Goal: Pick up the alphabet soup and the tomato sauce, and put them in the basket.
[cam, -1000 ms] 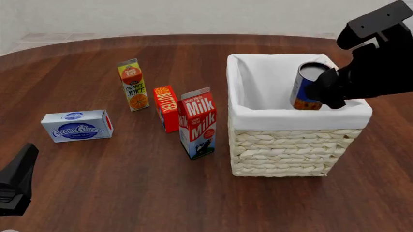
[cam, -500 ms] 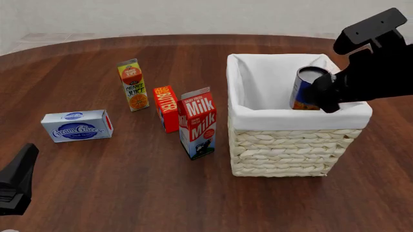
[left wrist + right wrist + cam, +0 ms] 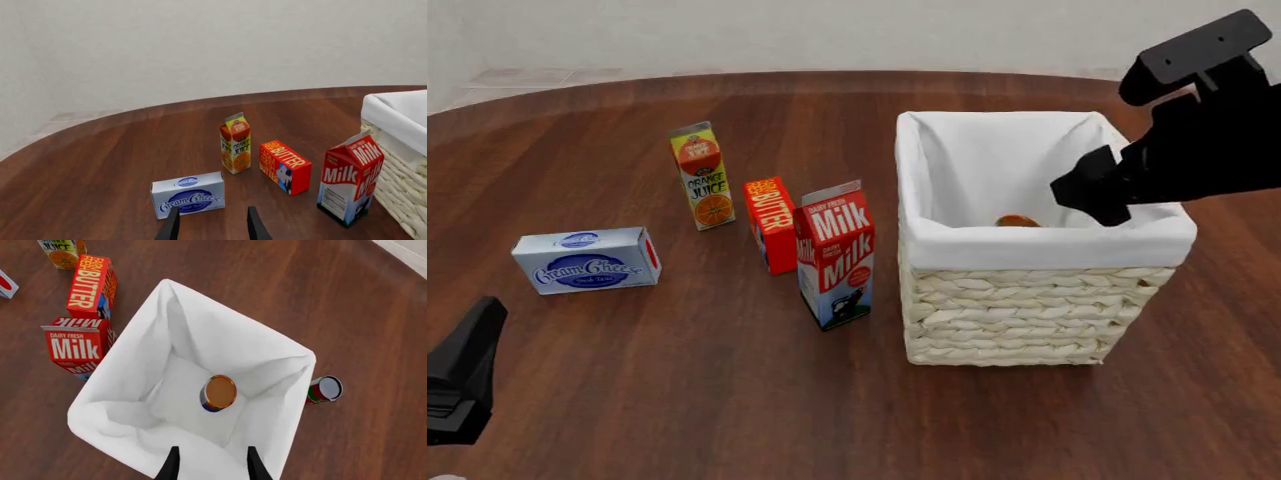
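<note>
The alphabet soup (image 3: 218, 392) stands upright on the white lining at the bottom of the basket (image 3: 127, 371), its orange end facing up. From the front only an orange sliver of the alphabet soup (image 3: 1017, 221) shows over the basket (image 3: 1034, 245) rim. My right gripper (image 3: 211, 467) hangs open and empty above the basket; in the front view the right gripper (image 3: 1090, 196) sits over the right rim. The tomato sauce (image 3: 325, 389), a small can with a red and green label, stands on the table just outside one basket corner. My left gripper (image 3: 212, 227) is open, low at the near left.
To the left of the basket stand a milk carton (image 3: 837, 255), a red butter box (image 3: 773, 224) and an orange juice carton (image 3: 702, 175). A cream cheese box (image 3: 586, 259) lies further left. The left arm (image 3: 461, 372) rests at the table's near left corner.
The right gripper has opened and let go of the alphabet soup, which dropped from rim height to the basket floor. The left arm has not moved.
</note>
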Controlling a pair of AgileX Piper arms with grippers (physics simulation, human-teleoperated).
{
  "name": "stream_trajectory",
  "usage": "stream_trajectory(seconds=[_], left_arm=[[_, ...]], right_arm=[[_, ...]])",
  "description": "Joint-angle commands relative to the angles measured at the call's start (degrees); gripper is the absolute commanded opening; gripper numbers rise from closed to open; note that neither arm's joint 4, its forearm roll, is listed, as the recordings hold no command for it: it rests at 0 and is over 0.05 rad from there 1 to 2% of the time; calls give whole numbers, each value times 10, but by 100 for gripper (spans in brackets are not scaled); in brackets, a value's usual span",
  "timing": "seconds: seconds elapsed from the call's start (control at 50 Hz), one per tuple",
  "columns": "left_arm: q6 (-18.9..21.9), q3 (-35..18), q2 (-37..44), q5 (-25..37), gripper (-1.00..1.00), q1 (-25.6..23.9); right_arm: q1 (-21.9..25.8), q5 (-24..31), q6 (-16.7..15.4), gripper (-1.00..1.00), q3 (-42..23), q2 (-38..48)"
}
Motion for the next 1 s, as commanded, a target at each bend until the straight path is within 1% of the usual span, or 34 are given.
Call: stream_trajectory(seconds=[0.02,0.22,0.28,0.58,0.68,0.76,1.0], left_arm=[[1,0,-3,3,100,-1],[0,0,-5,6,100,0],[1,0,-6,6,100,0],[0,0,-4,5,100,-1],[0,0,-1,2,100,-2],[0,0,0,0,100,-1],[0,0,-1,1,100,-3]], right_arm=[[-1,5,0,100,-7,-2],[-1,17,-3,100,-23,-12],[-3,26,-4,100,-41,-12],[-13,54,-14,100,-94,-19],[-19,55,-19,100,-103,-17],[-22,56,-18,100,-109,-18],[-49,51,-18,100,-130,-19]])
